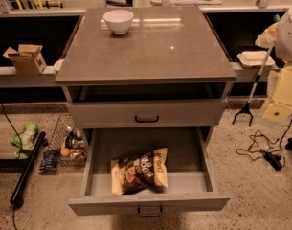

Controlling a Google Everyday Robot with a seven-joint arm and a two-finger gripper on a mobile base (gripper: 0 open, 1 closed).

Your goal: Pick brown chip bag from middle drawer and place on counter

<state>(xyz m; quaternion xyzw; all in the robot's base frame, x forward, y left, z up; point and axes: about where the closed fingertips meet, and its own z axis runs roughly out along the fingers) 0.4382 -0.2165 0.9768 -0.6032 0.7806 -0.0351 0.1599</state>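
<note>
- Contents of the open middle drawer point(101, 152), lower centre: the brown chip bag point(139, 170).
- Your end effector point(272, 35): upper right edge; you cannot tell its state.
- Upper centre: white bowl point(118, 20) on the surface point(150, 51).

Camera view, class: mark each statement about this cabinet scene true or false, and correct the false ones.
1. The brown chip bag lies in the open middle drawer. True.
2. A white bowl stands on the counter. True.
3. The bowl sits at the counter's front edge. False: it is near the back left corner.
4. The tool is gripping the bag. False: the tool is at the upper right edge, and nothing touches the bag.
5. The bag stands upright against the drawer's side wall. False: it lies flat on the floor, near the front.
</note>
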